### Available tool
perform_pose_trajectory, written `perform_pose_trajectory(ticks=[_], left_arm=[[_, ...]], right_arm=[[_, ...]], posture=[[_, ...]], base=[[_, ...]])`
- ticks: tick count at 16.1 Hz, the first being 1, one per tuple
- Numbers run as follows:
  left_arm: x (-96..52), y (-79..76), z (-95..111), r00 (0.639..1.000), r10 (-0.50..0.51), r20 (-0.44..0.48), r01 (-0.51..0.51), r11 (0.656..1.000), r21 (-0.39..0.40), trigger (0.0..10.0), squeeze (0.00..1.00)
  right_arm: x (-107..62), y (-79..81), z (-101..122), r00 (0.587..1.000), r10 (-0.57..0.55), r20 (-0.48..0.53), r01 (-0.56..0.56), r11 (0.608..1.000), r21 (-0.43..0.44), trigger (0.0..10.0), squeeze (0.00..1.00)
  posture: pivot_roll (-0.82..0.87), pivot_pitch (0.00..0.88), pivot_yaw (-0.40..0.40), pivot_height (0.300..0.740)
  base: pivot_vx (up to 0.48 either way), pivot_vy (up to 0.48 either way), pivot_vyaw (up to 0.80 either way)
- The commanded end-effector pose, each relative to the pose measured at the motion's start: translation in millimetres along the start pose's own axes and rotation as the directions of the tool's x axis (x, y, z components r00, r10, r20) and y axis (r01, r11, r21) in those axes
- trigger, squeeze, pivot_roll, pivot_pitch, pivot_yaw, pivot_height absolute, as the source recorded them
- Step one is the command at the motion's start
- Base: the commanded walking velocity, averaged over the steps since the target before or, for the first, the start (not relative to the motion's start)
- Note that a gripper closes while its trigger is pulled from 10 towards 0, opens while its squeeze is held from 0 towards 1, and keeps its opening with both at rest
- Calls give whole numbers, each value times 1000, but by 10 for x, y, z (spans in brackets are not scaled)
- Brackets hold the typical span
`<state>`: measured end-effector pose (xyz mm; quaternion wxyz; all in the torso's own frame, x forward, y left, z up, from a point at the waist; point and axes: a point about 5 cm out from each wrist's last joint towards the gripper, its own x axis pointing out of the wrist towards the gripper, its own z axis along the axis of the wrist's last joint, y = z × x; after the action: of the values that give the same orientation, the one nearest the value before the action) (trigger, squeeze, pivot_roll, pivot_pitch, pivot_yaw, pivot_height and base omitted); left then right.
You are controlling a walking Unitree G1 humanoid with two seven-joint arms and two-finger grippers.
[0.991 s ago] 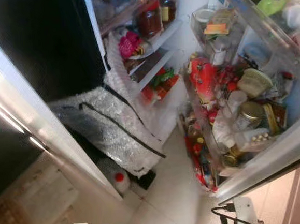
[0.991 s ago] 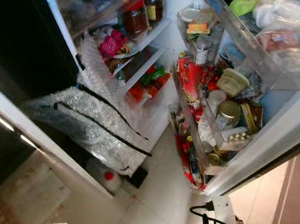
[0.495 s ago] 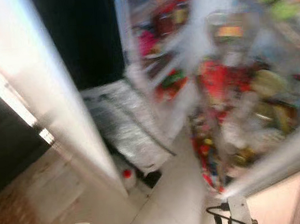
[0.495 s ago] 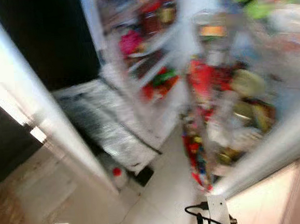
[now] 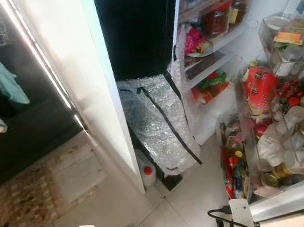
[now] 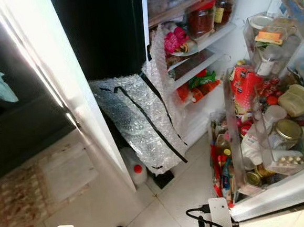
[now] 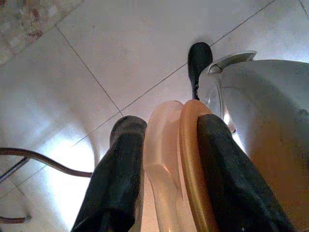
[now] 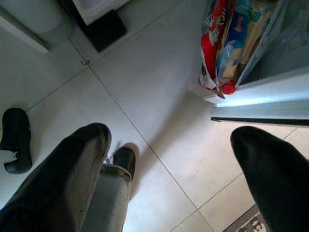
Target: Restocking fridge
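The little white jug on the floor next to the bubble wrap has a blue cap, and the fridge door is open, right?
Not quite. The white jug has a red cap, not blue; the left eye view shows it. It does sit on the floor beside the bubble wrap, and the fridge door is open.
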<state>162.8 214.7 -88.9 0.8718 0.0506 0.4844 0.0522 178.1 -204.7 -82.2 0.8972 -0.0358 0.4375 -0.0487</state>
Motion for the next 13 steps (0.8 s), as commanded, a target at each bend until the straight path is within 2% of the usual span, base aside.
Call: perform_pose_trajectory(ticks=[1, 3, 5, 6, 11, 13], left_arm=[[-3, -27, -23, 1000, -19, -5, 19, 1000, -1, 10000, 0], [-2, -28, -14, 1000, -23, 1, 23, 1000, -7, 10000, 0], [-2, -52, -10, 999, -35, 6, 35, 999, -10, 10000, 0], [-2, -55, -10, 999, -35, 6, 35, 999, -10, 10000, 0], [4, -19, 30, 1000, -26, 15, 27, 999, -18, 10000, 0], [1, -17, 14, 1000, -25, 11, 26, 1000, -18, 10000, 0]], right_arm=[[-18, 16, -78, 1000, 3, -20, -3, 1000, 8, 10000, 0], [-5, 4, -10, 1000, -8, 8, 8, 1000, -3, 10000, 0], [26, 34, 200, 995, -2, 99, 1, 1000, 11, 10000, 0], [29, 36, 222, 994, -2, 108, 1, 1000, 13, 10000, 0], [58, -4, 798, 949, -24, 315, 26, 1000, -1, 10000, 0], [51, -25, 854, 938, -41, 344, 43, 999, 1, 10000, 0]], posture=[[-77, 133, -17, 740], [-76, 133, -17, 740], [-78, 129, -16, 740], [-78, 129, -16, 740], [-81, 157, -14, 740], [-83, 164, -13, 740]], base=[[0, 0, 0], [0, 0, 0], [0, 0, 0], [0, 0, 0], [0, 0, 0], [0, 0, 0]])
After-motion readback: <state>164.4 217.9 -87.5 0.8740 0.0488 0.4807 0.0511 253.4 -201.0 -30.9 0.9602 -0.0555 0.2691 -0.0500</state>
